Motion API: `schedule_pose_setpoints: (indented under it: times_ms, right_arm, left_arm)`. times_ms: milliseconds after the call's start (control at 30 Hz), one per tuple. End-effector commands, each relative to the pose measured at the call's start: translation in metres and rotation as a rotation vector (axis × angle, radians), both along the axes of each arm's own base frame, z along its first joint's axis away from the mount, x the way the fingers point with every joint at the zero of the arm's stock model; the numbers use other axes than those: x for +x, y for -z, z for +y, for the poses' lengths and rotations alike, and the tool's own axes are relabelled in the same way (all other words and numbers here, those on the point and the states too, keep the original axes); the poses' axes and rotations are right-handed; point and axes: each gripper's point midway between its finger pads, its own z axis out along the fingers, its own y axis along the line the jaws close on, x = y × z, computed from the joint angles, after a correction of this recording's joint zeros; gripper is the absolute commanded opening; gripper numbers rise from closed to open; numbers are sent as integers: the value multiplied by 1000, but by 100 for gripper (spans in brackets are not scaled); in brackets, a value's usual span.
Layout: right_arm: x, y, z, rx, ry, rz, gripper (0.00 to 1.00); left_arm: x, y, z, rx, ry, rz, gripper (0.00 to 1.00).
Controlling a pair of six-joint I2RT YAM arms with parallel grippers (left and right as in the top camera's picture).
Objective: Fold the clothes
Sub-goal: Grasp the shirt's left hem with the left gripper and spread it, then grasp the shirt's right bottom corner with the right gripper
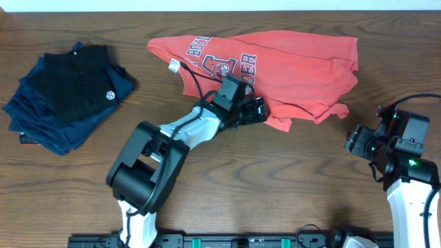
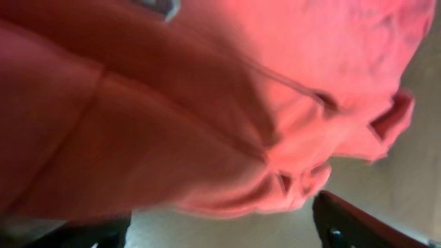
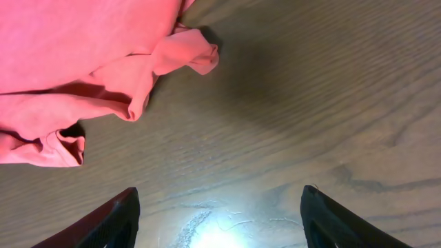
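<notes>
The clothes, a red-orange T-shirt [image 1: 289, 65], lie crumpled across the back middle of the wooden table [image 1: 275, 179]. Their block lettering [image 1: 220, 63] and white neck tag [image 1: 174, 65] face up at the left. My left gripper [image 1: 258, 110] sits at the shirt's front edge. In the left wrist view the shirt [image 2: 207, 103] fills the frame, and my left gripper [image 2: 220, 213] stands open with cloth bunched just beyond its jaws and nothing pinched between them. My right gripper [image 1: 353, 141] hangs open over bare wood to the right of the shirt. The right wrist view has the shirt's hem [image 3: 69, 55] ahead of my right gripper [image 3: 219, 189].
A stack of folded navy and black garments [image 1: 69, 96], one with a small white logo, lies at the table's left. Bare wood stretches along the front between the two arm bases and to the right of the shirt.
</notes>
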Motion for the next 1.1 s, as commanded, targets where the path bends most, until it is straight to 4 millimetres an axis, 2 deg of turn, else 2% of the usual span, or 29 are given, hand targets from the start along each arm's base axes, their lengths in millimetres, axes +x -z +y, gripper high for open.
schedule_pose_setpoints:
  times_ms: [0, 33, 67, 100, 200, 300, 433, 467, 567, 667, 767, 900, 1067]
  right_arm:
    - [0, -4, -4, -16, 0, -11, 73]
    - [0, -4, -4, -16, 0, -11, 72]
    - [0, -4, -4, -17, 0, -10, 72]
    - [0, -4, -4, -17, 0, -10, 73]
    - [0, -5, -5, -24, 5, -10, 73]
    - [0, -3, -8, -33, 12, -2, 73]
    - [2, 9, 3, 30, -22, 32, 72]
    - [3, 13, 8, 59, -40, 42, 72]
    - [6, 30, 30, 157, -115, 94, 72]
    - [5, 51, 39, 186, -140, 173, 72]
    - [4, 71, 42, 207, -118, 246, 72]
    - [-6, 100, 46, 248, -108, 359, 70]
    - [-9, 122, 53, 286, -116, 427, 71]
  left_arm:
    - [9, 31, 11, 49, -125, 42, 68]
    - [10, 31, 11, 40, -139, 48, 49]
    - [11, 31, 11, 37, -144, 52, 23]
    - [9, 29, 10, 31, -135, 58, 6]
    - [-9, 30, 15, 48, -112, 140, 6]
    - [-45, 27, 39, 124, -62, 286, 6]
    - [-83, 6, 91, 274, 53, 358, 6]
    - [-90, 0, 111, 330, 65, 366, 6]
    - [-99, -14, 169, 503, 0, 390, 6]
    - [-102, -24, 205, 592, -70, 408, 7]
    - [-105, -25, 216, 604, -96, 435, 6]
    - [-108, -21, 218, 608, -96, 447, 6]
    - [-109, -21, 219, 609, -95, 452, 6]
